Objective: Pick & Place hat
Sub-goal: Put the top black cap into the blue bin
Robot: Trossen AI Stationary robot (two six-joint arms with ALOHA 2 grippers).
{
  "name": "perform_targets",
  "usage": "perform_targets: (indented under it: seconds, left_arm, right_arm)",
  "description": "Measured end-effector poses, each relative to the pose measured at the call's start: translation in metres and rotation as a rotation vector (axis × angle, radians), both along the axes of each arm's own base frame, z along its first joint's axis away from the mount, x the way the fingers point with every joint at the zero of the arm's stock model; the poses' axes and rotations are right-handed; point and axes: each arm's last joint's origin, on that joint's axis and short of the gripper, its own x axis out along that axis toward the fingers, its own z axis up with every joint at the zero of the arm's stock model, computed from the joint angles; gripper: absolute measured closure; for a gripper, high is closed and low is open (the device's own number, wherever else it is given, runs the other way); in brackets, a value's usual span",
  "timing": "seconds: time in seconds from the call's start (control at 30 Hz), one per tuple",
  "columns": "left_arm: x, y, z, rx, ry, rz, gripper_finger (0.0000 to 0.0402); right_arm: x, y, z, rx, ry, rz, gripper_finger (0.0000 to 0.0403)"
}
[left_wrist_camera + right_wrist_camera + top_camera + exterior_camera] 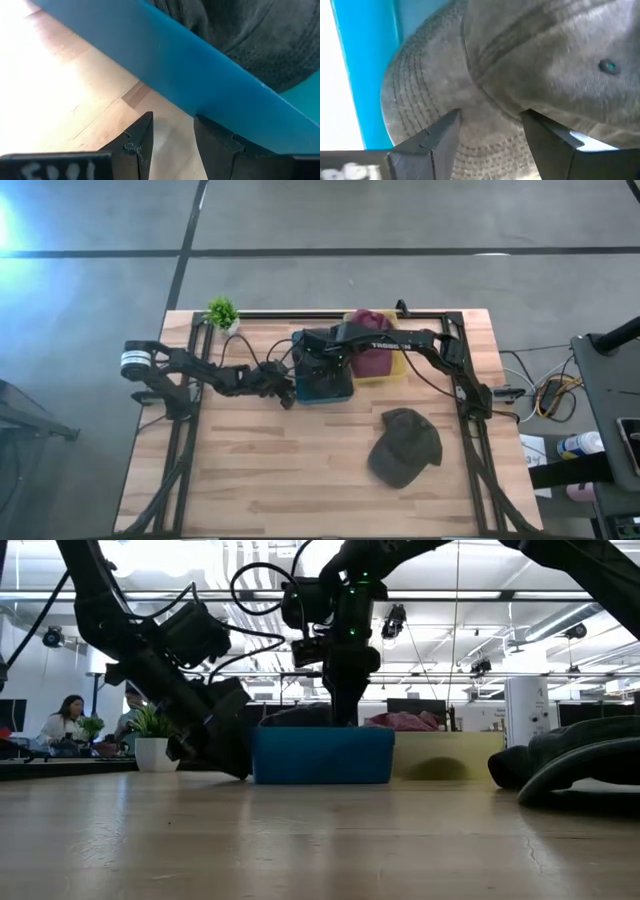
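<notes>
The cap (520, 65) in the blue bin (325, 383) looks like a soft, light cloth thing: the crown should crumple under any pinch, and nothing about it seems fragile or slippery. The stitched brim is the stiffest part, so I judge the brim edge, or the seam where brim meets crown, to be the best place to take hold; a pinch on the crown alone would likely gather loose cloth.

Nearest in the right wrist view, the right claw (490, 132) stands open, its two fingers straddling the spot where the brim runs under the crown, filling the lower middle of the frame. The cap is directly beyond the fingertips, very close or touching; I cannot tell which. The bin's blue wall runs down the left of that frame.

In the left wrist view the left claw (172, 132) is also open and holds nothing, low at the frame's bottom over the bench (60, 95), just outside the bin wall, with the dark cap showing at the upper right beyond it.

From above, the bin sits at the frame's upper middle. A second cap (405, 445) lies loose on the bench at lower right, well apart from both claws. Farther back is a yellow bin (396, 372) with a maroon hat (370, 320).
</notes>
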Motion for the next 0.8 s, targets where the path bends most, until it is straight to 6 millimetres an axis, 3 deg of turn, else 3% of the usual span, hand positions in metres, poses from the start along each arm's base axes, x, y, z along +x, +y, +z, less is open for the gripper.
perform_targets:
  seconds: [0.2,0.37,0.5,0.8]
  left_arm:
    - [0.005,0.000,0.005,-0.002,-0.023,-0.010,0.0264]
    - [0.006,0.001,0.006,-0.002,-0.044,0.001,0.0264]
    - [0.006,0.002,0.006,0.000,-0.049,0.017,0.0264]
    - [0.010,0.002,0.010,0.005,-0.062,0.015,0.0264]
  right_arm:
    - [0.004,0.009,-0.016,0.103,0.008,-0.047,0.0191]
    - [0.023,0.021,-0.021,0.160,-0.091,-0.054,0.0191]
    - [0.034,0.021,-0.006,0.218,-0.228,-0.074,0.0191]
    - [0.020,0.018,0.003,0.146,-0.094,-0.103,0.0191]
